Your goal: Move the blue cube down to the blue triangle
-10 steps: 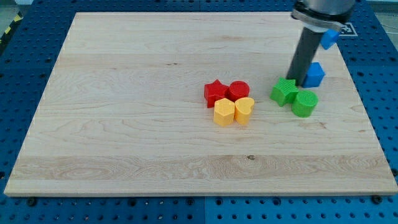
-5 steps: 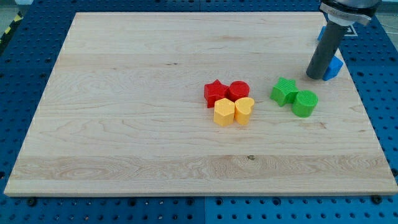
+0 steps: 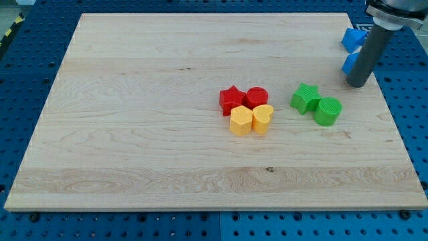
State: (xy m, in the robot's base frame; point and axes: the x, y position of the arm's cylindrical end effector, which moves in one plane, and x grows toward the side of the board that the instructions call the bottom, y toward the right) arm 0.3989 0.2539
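The camera view is showing a pale wooden board (image 3: pixel 167 80) lying on a blue perforated table (image 3: pixel 13 100). The arm's dark rod is coming down from the view's top right corner, and my tip (image 3: pixel 356 84) is resting on the board close to its right edge. The rod carries no pincer, so there is nothing that could be released, clenched or grasping. Two blue blocks are sitting at the view's upper right, both partly hidden. The lower one, the blue block (image 3: pixel 348 63), is showing only a sliver on the left side of the rod, just above the tip and apparently touching the rod; its shape cannot be made out. The upper blue block (image 3: pixel 353 37) is lying at the board's right edge, just above the first, near the top corner; which of the two is the cube and which the triangle cannot be told. To the left of the tip and a little lower, a green star (image 3: pixel 306 98) and a green cylinder (image 3: pixel 328 111) are standing side by side, touching. Near the board's middle a tight cluster is sitting: a red star (image 3: pixel 231 100) and a red cylinder (image 3: pixel 257 98) above, a yellow hexagon-like block (image 3: pixel 241 121) and a yellow heart (image 3: pixel 263 118) below.
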